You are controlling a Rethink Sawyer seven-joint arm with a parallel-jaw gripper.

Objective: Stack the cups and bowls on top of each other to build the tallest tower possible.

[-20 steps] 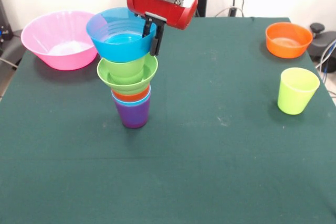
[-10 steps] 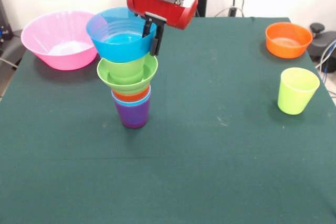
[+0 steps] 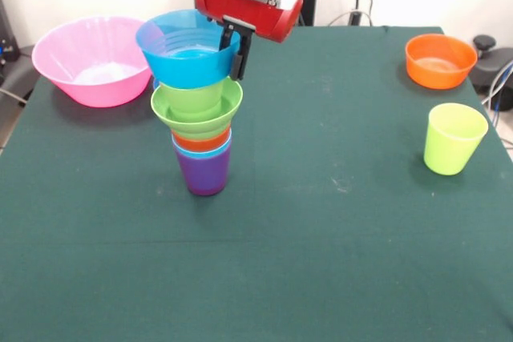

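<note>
The tower stands left of the table's middle: a purple cup (image 3: 204, 175) at the base, a light blue cup and an orange cup (image 3: 200, 142) nested in it, then a green bowl (image 3: 197, 120). My gripper (image 3: 234, 55) is shut on the right rim of a blue bowl (image 3: 183, 66), one finger inside and one outside. The blue bowl is above a green cup that stands in the green bowl; I cannot tell whether they touch. A yellow-green cup (image 3: 454, 138) stands upright at the right. An orange bowl (image 3: 439, 60) is at the far right.
A large translucent pink bowl (image 3: 90, 60) sits at the far left corner, close to the tower. A black object and cables lie off the table's right edge.
The gripper and the blue bowl have shifted slightly right and up. The stack beneath has shifted slightly right with them.
</note>
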